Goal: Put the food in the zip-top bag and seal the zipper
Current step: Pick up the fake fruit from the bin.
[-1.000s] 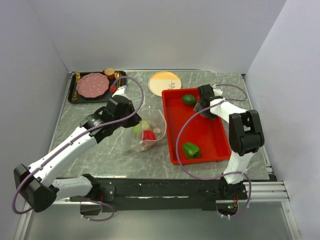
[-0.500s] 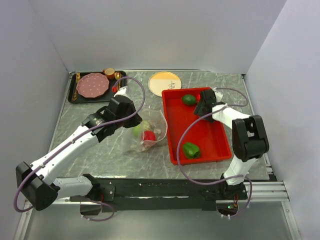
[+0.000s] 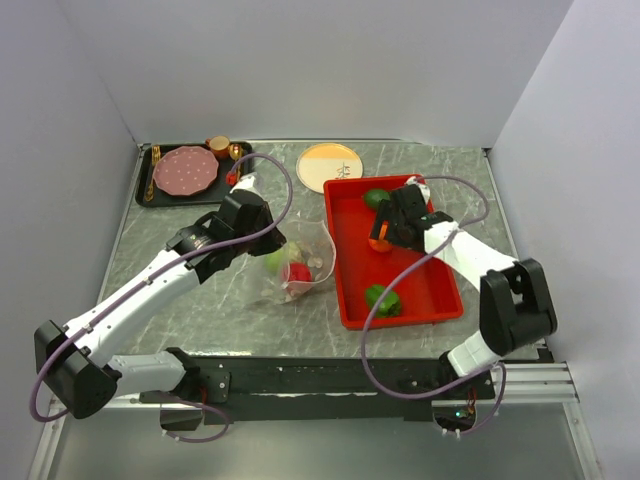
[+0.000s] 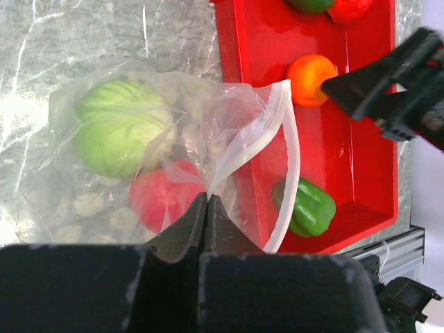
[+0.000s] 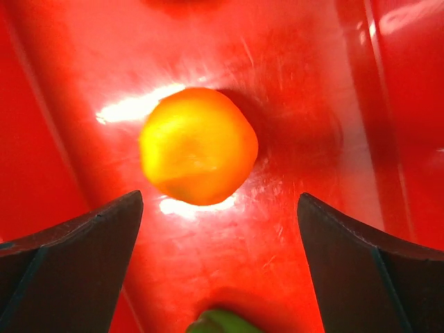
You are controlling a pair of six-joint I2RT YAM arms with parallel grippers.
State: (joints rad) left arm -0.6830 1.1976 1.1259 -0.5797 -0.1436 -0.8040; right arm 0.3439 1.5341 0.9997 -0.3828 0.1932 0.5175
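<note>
The clear zip-top bag (image 3: 297,262) lies left of the red tray (image 3: 440,275), its mouth facing the tray. It holds a light green food (image 4: 121,135) and a red food (image 4: 163,201). The whitish zipper (image 4: 281,132) curves along the open mouth. My left gripper (image 4: 206,199) is shut on the bag's upper mouth edge; it also shows in the top view (image 3: 272,240). My right gripper (image 5: 220,201) is open, just above the tray floor, with an orange food (image 5: 198,146) just beyond its fingertips. A green pepper (image 3: 382,298), a dark green food (image 3: 376,198) and a red food (image 4: 350,8) lie in the tray.
A black tray (image 3: 150,196) at the back left holds a pink plate (image 3: 185,170) and a small cup (image 3: 218,146). A yellow plate (image 3: 330,166) lies behind the red tray. White walls close in the table on three sides.
My right gripper has moved from the tray's far right end leftward and nearer, over the orange food, which now shows. The left gripper and bag have stayed put.
</note>
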